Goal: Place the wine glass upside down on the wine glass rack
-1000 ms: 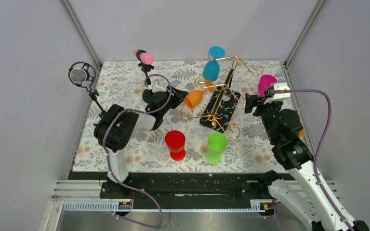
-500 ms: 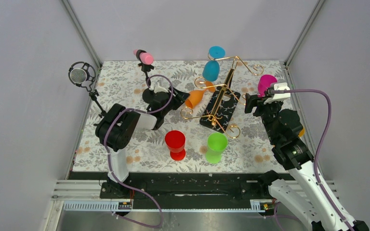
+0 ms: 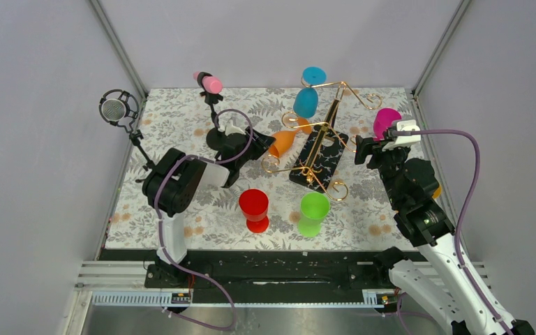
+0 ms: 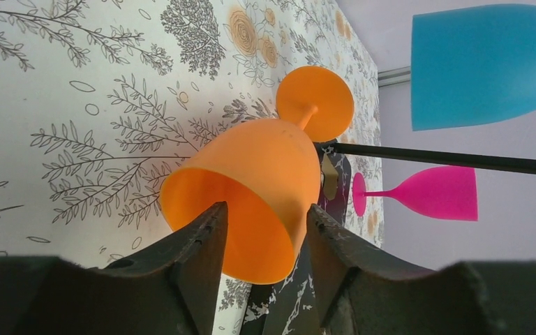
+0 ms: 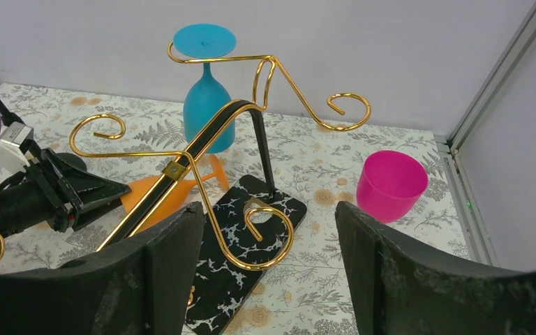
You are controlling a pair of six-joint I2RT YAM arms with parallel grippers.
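Observation:
The orange wine glass (image 3: 283,143) lies tilted beside the left side of the gold wire rack (image 3: 321,136), with its foot toward the rack post. My left gripper (image 3: 262,144) is open. In the left wrist view its jaws (image 4: 266,208) straddle the glass's rim (image 4: 265,167), with a gap showing at the right finger. The right wrist view shows the glass (image 5: 139,190) behind the rack post (image 5: 202,139). My right gripper (image 5: 269,209) is open and empty, right of the rack's black speckled base (image 5: 251,244). A blue glass (image 3: 306,101) hangs upside down on the rack.
A pink glass (image 3: 386,122) stands upright at the back right. A red glass (image 3: 254,207) and a green glass (image 3: 313,213) stand near the front. Two microphones on stands (image 3: 115,109) (image 3: 209,82) are at the back left. Enclosure walls surround the mat.
My left arm has lowered slightly, and the orange glass looks unmoved. The right arm has not moved.

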